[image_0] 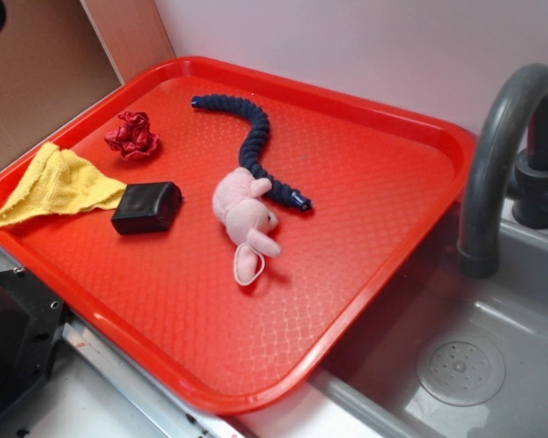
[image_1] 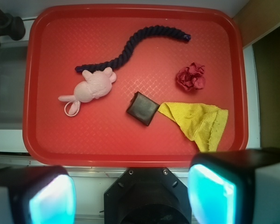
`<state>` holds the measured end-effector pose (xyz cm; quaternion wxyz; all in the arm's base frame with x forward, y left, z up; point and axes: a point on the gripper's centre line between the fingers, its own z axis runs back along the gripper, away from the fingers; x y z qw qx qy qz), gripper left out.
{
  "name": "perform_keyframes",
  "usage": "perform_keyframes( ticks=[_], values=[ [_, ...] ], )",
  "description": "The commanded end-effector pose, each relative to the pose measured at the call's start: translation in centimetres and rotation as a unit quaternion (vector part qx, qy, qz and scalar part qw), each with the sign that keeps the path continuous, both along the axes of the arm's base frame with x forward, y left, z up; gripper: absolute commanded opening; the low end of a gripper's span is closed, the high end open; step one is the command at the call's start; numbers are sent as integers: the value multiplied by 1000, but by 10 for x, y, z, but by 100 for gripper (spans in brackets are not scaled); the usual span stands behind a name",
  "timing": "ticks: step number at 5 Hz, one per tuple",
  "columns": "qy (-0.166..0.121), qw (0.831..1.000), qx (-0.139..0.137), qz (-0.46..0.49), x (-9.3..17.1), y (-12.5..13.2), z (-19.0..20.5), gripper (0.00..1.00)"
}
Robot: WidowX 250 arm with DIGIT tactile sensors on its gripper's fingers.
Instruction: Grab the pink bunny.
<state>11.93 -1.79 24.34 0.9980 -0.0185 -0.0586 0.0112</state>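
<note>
Five things lie on the red tray [image_0: 397, 265]: the pink bunny [image_0: 244, 216] near its middle, touching the near end of a navy rope [image_0: 253, 146], with a black box [image_0: 147, 207], a yellow cloth [image_0: 57, 185] and a dark red scrunchie [image_0: 133, 136] to its left. The gripper [image_1: 130, 196] hovers high above the tray's edge, well apart from the bunny, its fingers [image_1: 213, 196] spread wide and empty.

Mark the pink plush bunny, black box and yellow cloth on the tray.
Pale pink plush bunny [image_1: 91, 87]: wrist view, on its body.
Small black box [image_1: 143, 108]: wrist view, top face.
Yellow knitted cloth [image_0: 62, 187]: exterior view, cloth middle.
</note>
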Motion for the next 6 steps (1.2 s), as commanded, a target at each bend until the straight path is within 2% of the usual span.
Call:
perform_keyframes(
  ticks=[1, 2, 3, 4, 5, 6],
  values=[
    [0, 1000, 0, 0, 0, 0, 0, 100],
    [-51, 991, -26, 123, 13, 0, -5, 100],
    [-68, 967, 3, 244, 30, -10, -20, 100],
    [-59, 930, 9, 363, 40, -13, -34, 100],
    [-65, 877, 7, 477, 72, -21, -69, 100],
    [-60, 834, 23, 547, 90, -23, -93, 100]
  ],
)
